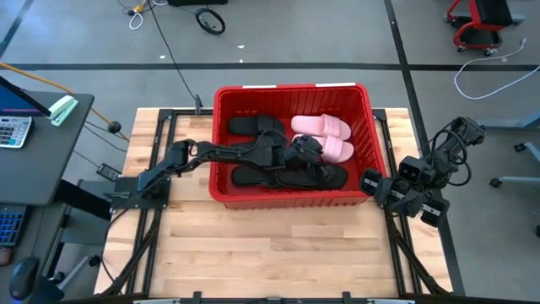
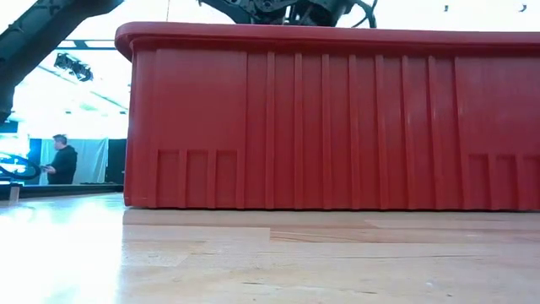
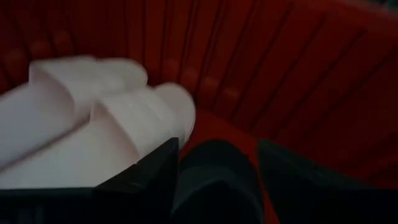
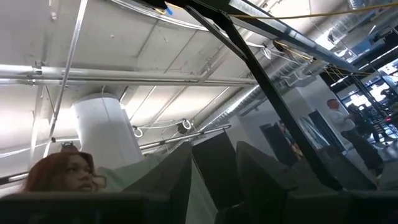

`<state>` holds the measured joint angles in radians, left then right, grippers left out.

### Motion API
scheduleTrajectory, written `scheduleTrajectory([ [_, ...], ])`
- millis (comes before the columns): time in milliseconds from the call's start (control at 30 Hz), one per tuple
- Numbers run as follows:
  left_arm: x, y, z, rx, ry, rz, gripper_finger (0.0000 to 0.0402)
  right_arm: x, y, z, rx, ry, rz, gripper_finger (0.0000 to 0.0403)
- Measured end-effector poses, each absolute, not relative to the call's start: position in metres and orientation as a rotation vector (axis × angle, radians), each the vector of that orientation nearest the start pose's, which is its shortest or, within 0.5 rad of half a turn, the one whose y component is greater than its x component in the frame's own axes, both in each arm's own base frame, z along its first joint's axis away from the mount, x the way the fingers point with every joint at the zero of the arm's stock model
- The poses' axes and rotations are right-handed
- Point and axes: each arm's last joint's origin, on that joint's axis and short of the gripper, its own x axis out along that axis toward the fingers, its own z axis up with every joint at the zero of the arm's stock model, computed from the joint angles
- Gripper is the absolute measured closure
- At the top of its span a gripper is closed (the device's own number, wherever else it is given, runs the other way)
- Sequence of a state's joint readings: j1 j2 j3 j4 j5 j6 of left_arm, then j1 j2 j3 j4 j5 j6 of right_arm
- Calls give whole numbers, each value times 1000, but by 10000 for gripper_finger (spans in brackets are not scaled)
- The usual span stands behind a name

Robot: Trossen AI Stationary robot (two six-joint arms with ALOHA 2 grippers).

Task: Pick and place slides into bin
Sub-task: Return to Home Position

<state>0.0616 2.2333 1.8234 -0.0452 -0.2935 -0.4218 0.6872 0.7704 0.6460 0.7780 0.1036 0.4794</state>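
Reading the left gripper (image 1: 310, 152) as released: spread fingers (image 3: 146, 180), nothing clamped, only the rounded toe of a black sandal (image 3: 214, 180) in the gap, lower down. Sits right of centre inside the large rectangular bright red plastic bin (image 1: 291, 88).

Just ahead of it, toward the far and right walls: two pale pink wide-strap slides (image 1: 324, 127), side by side, touching. On its near side: black sandals (image 1: 253, 176) lying end to end along the near wall. Behind it, toward the far-left corner: another black slide (image 1: 251, 125).

Walled in on four sides, open upward only; arm links (image 2: 295, 10) showing above the rolled rim in the low view. Outside the bin, near side: bare light wooden tabletop (image 1: 278, 245).

Right gripper (image 1: 392, 187) parked off the bin's right wall at the table edge, fingers apart.
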Motion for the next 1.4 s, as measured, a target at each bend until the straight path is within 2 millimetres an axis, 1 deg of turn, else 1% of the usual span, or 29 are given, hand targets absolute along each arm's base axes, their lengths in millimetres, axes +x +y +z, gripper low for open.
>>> scheduleTrajectory([
  [67, 517, 40, 237, -334, 353, 429, 184, 124, 98, 375, 705, -467, 705, 270],
  [300, 522, 41, 279, -248, 295, 400, 180, 124, 98, 375, 705, -466, 705, 270],
  [467, 520, 41, 302, -194, 324, 395, 181, 124, 98, 375, 705, -466, 705, 270],
  [667, 517, 41, 305, -192, 393, 403, 179, 124, 98, 375, 705, -466, 705, 270],
  [1100, 517, 36, 307, -192, 388, 392, 180, 124, 98, 375, 705, -466, 705, 270],
  [1167, 517, 35, 311, -190, 387, 388, 180, 124, 98, 375, 708, -465, 706, 270],
  [1233, 516, 32, 323, -191, 358, 380, 182, 124, 98, 375, 737, -455, 714, 270],
  [1300, 514, 30, 345, -196, 313, 371, 186, 124, 98, 375, 782, -437, 727, 270],
  [1367, 508, 27, 370, -206, 278, 363, 192, 125, 98, 374, 829, -407, 741, 270],
  [1400, 505, 25, 379, -211, 258, 357, 196, 125, 99, 373, 843, -390, 754, 270],
])
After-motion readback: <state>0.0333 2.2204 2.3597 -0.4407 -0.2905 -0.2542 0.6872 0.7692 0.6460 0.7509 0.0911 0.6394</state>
